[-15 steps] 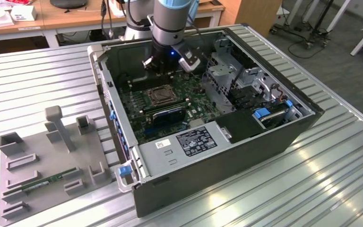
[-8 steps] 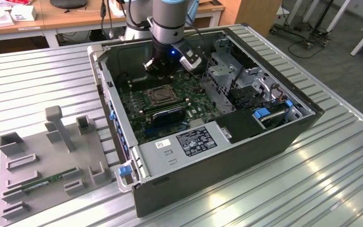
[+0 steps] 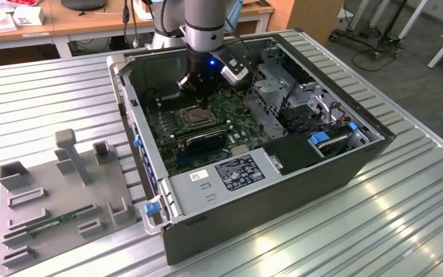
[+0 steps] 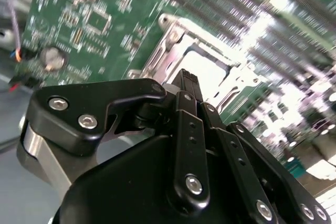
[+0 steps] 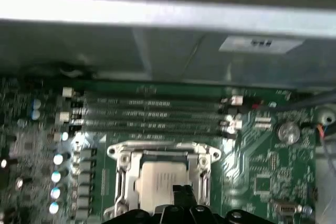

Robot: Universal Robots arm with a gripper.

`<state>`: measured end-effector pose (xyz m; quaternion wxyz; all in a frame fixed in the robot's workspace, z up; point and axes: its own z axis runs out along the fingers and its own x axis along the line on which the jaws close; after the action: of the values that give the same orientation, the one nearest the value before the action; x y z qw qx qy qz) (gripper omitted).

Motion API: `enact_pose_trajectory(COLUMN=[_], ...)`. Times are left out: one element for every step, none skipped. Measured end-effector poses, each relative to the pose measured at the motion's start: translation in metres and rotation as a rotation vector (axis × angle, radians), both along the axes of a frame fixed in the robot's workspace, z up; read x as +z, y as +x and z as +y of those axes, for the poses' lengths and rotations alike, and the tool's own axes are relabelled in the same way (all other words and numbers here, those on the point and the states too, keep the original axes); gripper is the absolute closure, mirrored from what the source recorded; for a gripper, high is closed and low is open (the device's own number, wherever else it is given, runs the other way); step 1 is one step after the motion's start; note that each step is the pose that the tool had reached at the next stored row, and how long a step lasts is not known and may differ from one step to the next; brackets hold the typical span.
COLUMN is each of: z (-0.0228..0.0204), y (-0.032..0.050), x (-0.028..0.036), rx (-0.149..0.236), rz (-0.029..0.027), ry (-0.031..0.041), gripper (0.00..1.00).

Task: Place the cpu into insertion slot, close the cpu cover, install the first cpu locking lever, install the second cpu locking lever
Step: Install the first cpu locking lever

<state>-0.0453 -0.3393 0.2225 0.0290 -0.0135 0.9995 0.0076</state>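
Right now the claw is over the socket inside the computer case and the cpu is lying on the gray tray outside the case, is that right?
Not quite. The cpu is seated in the insertion slot, not on the gray tray; the first wrist view shows it. The claw is over that slot inside the computer case.

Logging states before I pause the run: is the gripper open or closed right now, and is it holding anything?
Gripper: closed, nothing visibly held, tips just above the cpu in the first wrist view.
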Motion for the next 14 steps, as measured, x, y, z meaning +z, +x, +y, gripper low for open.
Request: enact_pose_trajectory(z=[0.0001,0.0001,0.0001,0.0001,0.0001,0.0001,0.0001,0.0001,0.0002,0.0003,0.0004,0.0005,0.0007,0.0009], y=[0.0,0.0,0.0,0.0,0.0,-0.0003,-0.0011,-0.0024,-0.0041,-0.0059,-0.0078,-0.0099,-0.012,-0.0134], x=[0.0,-0.0001,0.0,-0.0001,-0.0001,-0.0001,-0.0002,-0.0003,-0.0004,-0.0006,-0.0008,-0.001,-0.0013,-0.0014], rx=[0.0,0.0,0.0,0.0,0.0,0.0,0.0,0.0,0.0,0.0,0.0,0.0,0.0,0.0], rz=[0.0,0.0,0.0,0.0,0.0,0.0001,-0.0001,0.0,0.0,-0.0001,0.0,0.0,0.0,0.0], ry=[-0.0158,-0.0187,-0.0188,-0.0188,-0.0189,-0.019,-0.0189,-0.0189,-0.0189,-0.0189,-0.0189,-0.0189,-0.0189,-0.0189], gripper=[0.89,0.89,0.89,0.89,0.89,0.89,0.89,0.89,0.89,0.89,0.89,0.89,0.89,0.89])
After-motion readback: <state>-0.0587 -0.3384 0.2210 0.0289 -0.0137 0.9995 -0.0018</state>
